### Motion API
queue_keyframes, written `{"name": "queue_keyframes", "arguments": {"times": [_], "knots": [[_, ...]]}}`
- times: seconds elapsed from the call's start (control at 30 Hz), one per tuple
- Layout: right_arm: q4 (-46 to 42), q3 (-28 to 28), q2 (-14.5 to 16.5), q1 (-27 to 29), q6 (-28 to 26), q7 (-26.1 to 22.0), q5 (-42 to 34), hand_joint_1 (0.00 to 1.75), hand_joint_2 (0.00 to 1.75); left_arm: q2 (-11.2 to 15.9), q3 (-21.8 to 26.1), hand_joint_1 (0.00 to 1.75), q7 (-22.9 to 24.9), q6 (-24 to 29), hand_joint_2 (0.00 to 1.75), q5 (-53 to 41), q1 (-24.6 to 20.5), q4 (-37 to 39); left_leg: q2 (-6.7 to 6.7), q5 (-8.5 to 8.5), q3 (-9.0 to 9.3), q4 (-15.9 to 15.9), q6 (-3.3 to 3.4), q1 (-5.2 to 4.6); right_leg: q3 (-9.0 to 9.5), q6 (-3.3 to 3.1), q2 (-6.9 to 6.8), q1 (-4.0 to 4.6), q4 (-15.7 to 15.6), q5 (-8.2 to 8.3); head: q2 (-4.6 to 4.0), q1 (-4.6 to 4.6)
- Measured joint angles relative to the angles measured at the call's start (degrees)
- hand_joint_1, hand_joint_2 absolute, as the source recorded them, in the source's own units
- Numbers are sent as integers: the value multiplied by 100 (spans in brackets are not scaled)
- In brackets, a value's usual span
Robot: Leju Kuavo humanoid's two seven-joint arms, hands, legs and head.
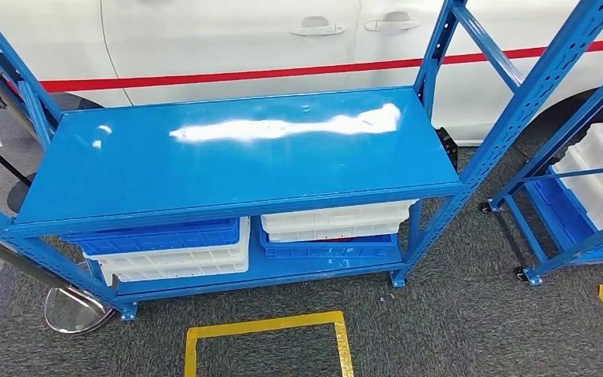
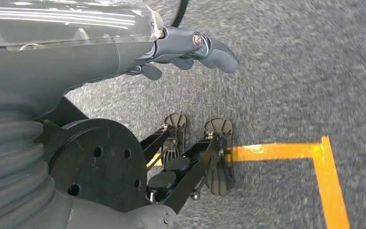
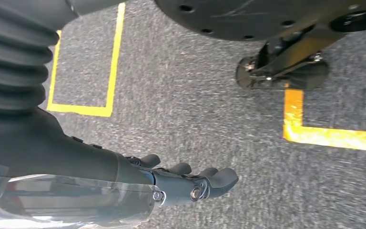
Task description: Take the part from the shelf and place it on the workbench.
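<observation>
While the robot faces the rack with both arms hanging, the task looks to be at its very start, with nothing picked up.

Landmark: blue shelf (image 1: 235, 157), a metal rack standing on grey carpet in front of a white car with a red stripe.

Top board: bare blue sheet with a bright glare patch; no part lies on it.

Lower level: under the top board sit stacked bins, the white bins (image 1: 174, 261) and a blue bin (image 1: 153, 236) towards the rack's left end, another white bin (image 1: 334, 220) on a blue one towards its right end.

Task's thing: the part cannot be picked out; judging by the layout, it may lie inside one of the lower bins, whose contents are hidden from the head view.

Left hand (image 2: 190, 50): hangs over the carpet, fingers loosely extended and apart, holding nothing.

Right hand (image 3: 190, 183): likewise over the carpet, fingers lightly curved and apart, holding nothing.

Floor marks: yellow tape square (image 1: 267, 334) just in front of the rack.

Step in hand: locating the part.

Next move: probably a lower look or a crouch towards the bins, then raising one arm to reach in beneath the top board without striking its front edge.
</observation>
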Motion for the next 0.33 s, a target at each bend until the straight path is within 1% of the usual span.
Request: {"name": "queue_keyframes", "arguments": {"times": [0.3,0.33], "knots": [[108,1006,-230,59,-27,119,-1145,0,175,180,-1071,0,358,-474,175,-109,249,-20,0,0,0,0,0,0,0,0,0,-1,0,0,1,1],[114,1061,-243,63,-30,127,-1206,0,175,192,-1129,0,379,-501,175,-113,262,-24,0,0,1,0,0,0,0,0,0,-1,0,0,1,1]]}}
